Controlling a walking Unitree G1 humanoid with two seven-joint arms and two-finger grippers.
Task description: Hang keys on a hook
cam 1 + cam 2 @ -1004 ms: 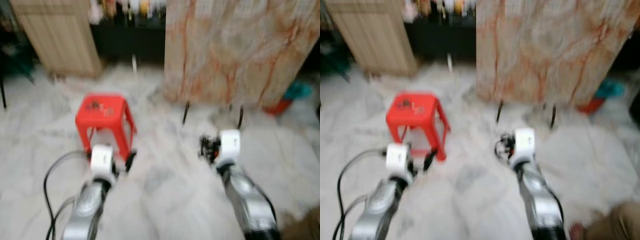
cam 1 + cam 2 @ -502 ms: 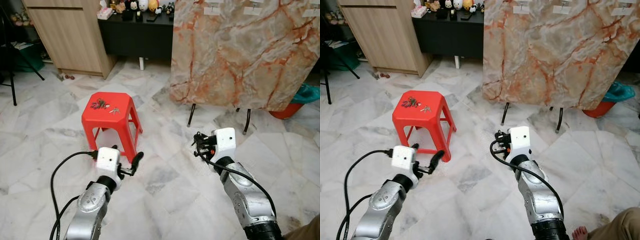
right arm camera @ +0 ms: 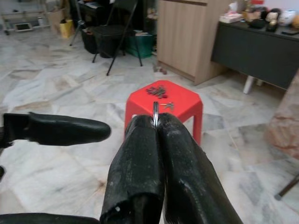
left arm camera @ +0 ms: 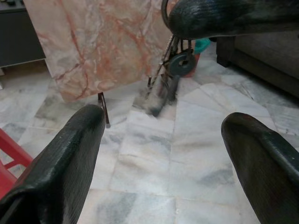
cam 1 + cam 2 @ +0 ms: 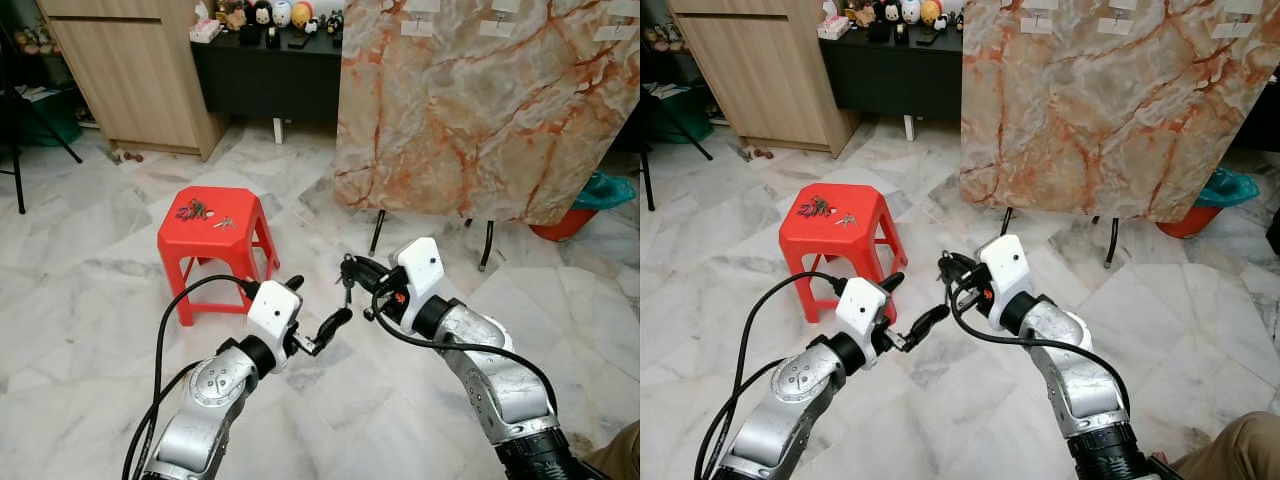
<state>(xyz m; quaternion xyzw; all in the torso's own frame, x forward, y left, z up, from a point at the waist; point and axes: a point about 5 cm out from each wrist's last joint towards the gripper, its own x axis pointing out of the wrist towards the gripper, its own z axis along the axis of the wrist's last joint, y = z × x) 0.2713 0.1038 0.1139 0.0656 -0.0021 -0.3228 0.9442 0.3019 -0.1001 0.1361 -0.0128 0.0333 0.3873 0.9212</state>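
My right gripper [image 5: 347, 266] is shut on a metal key ring [image 3: 155, 109], and the keys [image 4: 174, 70] hang below its fingertips in mid-air over the floor. My left gripper [image 5: 314, 302] is open just below and beside those keys, with its two fingers [image 4: 70, 154] spread wide and nothing between them. A marble-patterned board [image 5: 480, 110] stands on thin black legs behind, with small white hooks [image 5: 418, 27] along its top edge. More keys [image 5: 197, 210] lie on a red plastic stool [image 5: 240, 228] at the left.
A black sideboard [image 5: 270, 70] with figurines and a wooden cabinet [image 5: 140, 70] stand at the back. A teal bag and orange basin [image 5: 590, 205] sit right of the board. A person's knee [image 5: 1240, 450] is at the lower right. The marble floor [image 5: 90, 300] surrounds the stool.
Both arms have swung inward and now meet in the middle. The left gripper has risen to just under the keys held by the right gripper. The earlier blur is gone.
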